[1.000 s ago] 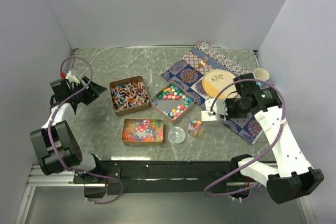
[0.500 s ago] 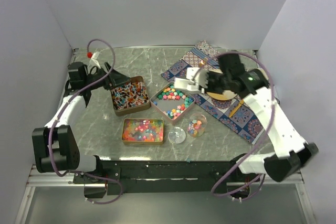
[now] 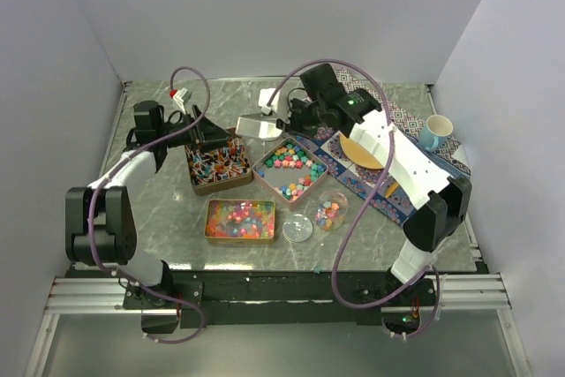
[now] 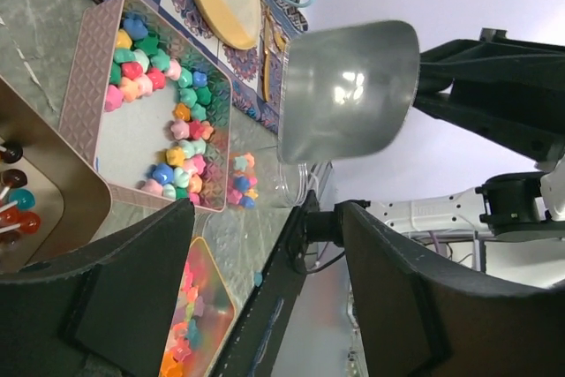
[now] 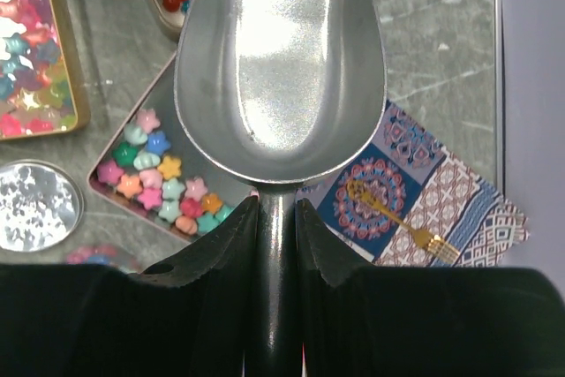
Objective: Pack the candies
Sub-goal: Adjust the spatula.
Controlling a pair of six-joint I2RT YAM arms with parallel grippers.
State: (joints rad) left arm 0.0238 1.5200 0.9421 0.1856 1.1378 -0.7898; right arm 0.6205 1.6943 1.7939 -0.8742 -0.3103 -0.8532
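The candies lie in three tins: wrapped stick sweets (image 3: 216, 162), chunky pastel star pieces (image 3: 290, 169) (image 4: 159, 108) (image 5: 163, 184), and glossy beads (image 3: 240, 218) (image 5: 31, 59). A few star pieces sit in the clear jar (image 3: 331, 209) (image 4: 243, 187). My right gripper (image 3: 296, 116) (image 5: 275, 218) is shut on the handle of a metal scoop (image 3: 259, 126) (image 5: 278, 59) (image 4: 349, 90). The scoop is empty and hangs above the far edge of the star tin. My left gripper (image 3: 210, 134) (image 4: 265, 218) is open and holds nothing, over the far side of the stick-sweet tin.
The jar's lid (image 3: 297, 229) (image 5: 35, 205) lies left of the jar. A patterned placemat (image 3: 388, 192) at the right carries a yellow plate (image 3: 366, 143), a gold fork (image 5: 397, 214) and a blue cup (image 3: 434, 132). Walls close the left, back and right.
My right arm swung the scoop from beside the jar up and left to the far side of the star tin. The left arm moved right to the stick-sweet tin.
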